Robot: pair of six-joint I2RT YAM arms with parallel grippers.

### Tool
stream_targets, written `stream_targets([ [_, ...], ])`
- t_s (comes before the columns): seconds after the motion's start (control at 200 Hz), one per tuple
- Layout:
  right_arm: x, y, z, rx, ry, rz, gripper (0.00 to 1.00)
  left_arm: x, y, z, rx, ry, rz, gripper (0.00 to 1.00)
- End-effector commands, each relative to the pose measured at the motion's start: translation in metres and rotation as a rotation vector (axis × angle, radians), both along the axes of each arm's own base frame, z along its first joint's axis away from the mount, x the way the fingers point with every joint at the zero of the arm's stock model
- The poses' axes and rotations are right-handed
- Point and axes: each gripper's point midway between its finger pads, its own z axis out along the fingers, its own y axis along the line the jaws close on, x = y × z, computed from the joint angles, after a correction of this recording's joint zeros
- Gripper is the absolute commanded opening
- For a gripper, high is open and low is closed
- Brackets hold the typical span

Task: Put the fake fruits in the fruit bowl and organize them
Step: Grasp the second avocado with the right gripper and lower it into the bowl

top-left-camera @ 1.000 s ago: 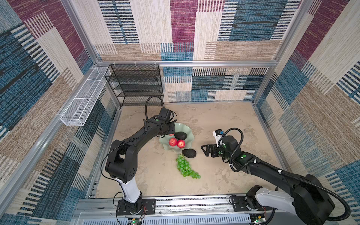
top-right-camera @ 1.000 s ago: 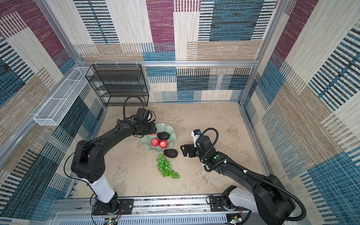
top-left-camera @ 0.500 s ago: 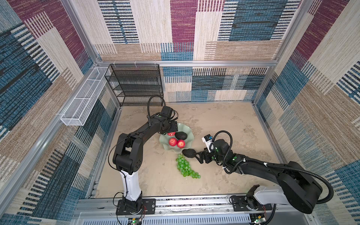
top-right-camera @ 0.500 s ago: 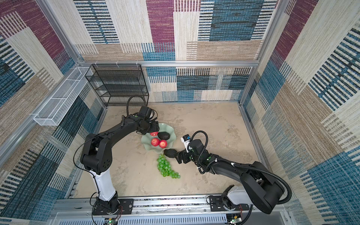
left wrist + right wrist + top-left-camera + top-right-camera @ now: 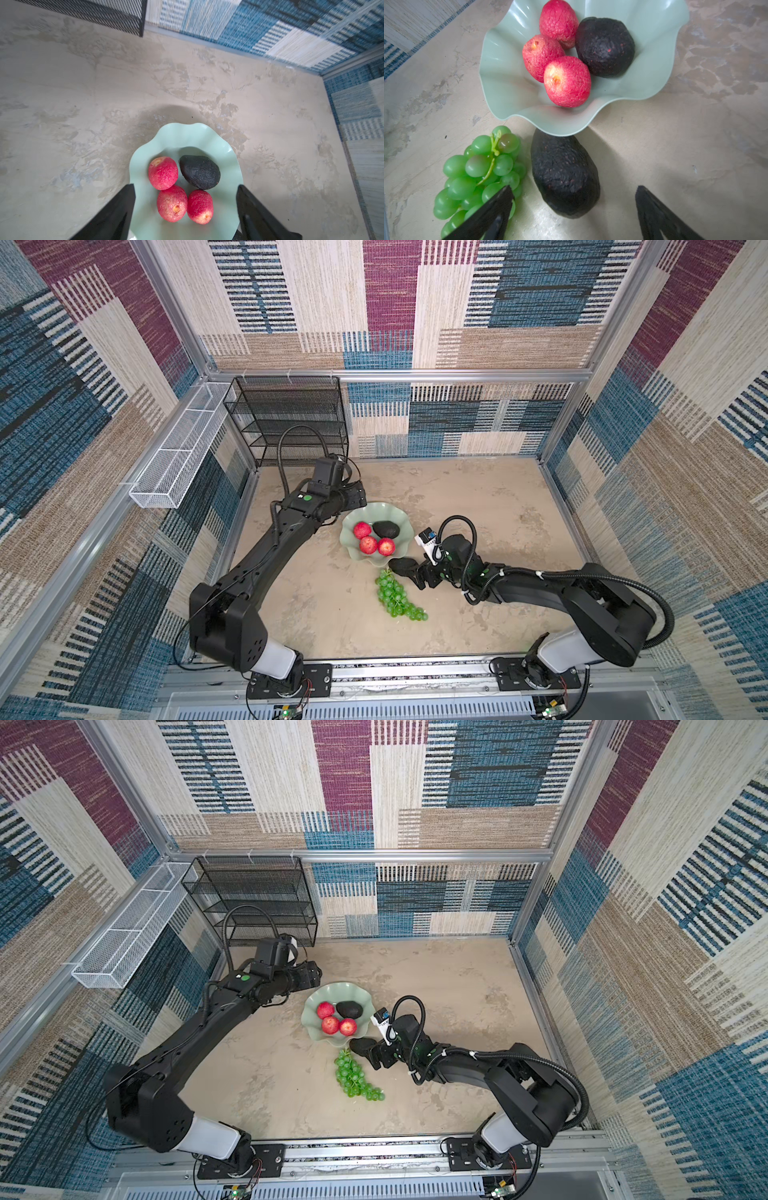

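Jaws of the right gripper (image 5: 574, 187) stand wide apart and empty, flanking the near end of the avocado (image 5: 564, 176) that lies on the table (image 5: 478, 497). One finger is crowded by the grapes (image 5: 395, 597) just beside it. The avocado's far end tucks under the rim of the bowl (image 5: 365, 510), which holds three apples (image 5: 368, 545) and a second avocado (image 5: 386, 529). The left gripper (image 5: 184, 185) hovers over the bowl, spread and empty. A black rack (image 5: 291, 418) stands behind.

In the fruit bowl (image 5: 374, 511) lie three apples (image 5: 368, 545) in a cluster, with one avocado (image 5: 386, 529) touching them on the right. A second avocado (image 5: 400, 564) lies on the table (image 5: 478, 497) against the bowl's front rim. The grapes (image 5: 397, 597) lie just before it, and the shelf rack (image 5: 291, 418) stands well behind the bowl, to its left.
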Motion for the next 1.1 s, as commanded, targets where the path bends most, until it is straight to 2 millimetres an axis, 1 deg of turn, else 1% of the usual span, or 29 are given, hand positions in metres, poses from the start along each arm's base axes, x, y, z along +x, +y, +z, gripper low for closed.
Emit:
stream_targets([
  [0.0,0.007,0.009,0.000,-0.005,-0.050,0.033,0.92,-0.010,0.022,0.015,0.018,-0.072,0.056,0.80],
  [0.03,0.007,0.011,-0.002,-0.007,-0.050,0.037,0.92,-0.015,0.028,0.018,0.014,-0.082,0.070,0.81],
  [0.14,0.009,0.016,-0.008,-0.012,-0.045,0.047,0.90,-0.034,0.046,0.020,0.000,-0.094,0.112,0.81],
  [0.291,0.012,0.023,-0.015,-0.006,-0.034,0.059,0.84,-0.055,0.062,0.013,-0.005,-0.081,0.146,0.81],
  [0.451,0.010,0.025,-0.021,-0.004,-0.023,0.062,0.66,-0.069,0.073,0.004,-0.005,-0.067,0.175,0.81],
  [0.541,0.008,0.024,-0.023,-0.008,-0.020,0.066,0.58,-0.072,0.077,0.003,-0.008,-0.066,0.185,0.81],
  [0.616,0.004,0.021,-0.027,-0.019,-0.015,0.066,0.53,-0.073,0.078,0.003,-0.017,-0.067,0.187,0.82],
  [0.731,-0.001,0.015,-0.031,-0.036,-0.002,0.058,0.48,-0.071,0.077,0.005,-0.033,-0.073,0.184,0.81],
  [0.806,-0.010,0.011,-0.033,-0.048,0.013,0.055,0.46,-0.071,0.077,0.004,-0.035,-0.074,0.184,0.81],
  [0.907,-0.024,0.008,-0.032,-0.040,0.037,0.051,0.39,-0.071,0.077,0.001,-0.037,-0.069,0.182,0.81],
  [1.027,-0.043,0.003,-0.031,-0.055,0.068,0.036,0.38,-0.072,0.078,-0.003,-0.044,-0.062,0.183,0.81],
  [1.097,-0.054,-0.004,-0.029,-0.073,0.078,0.008,0.38,-0.073,0.079,-0.004,-0.043,-0.062,0.186,0.81],
])
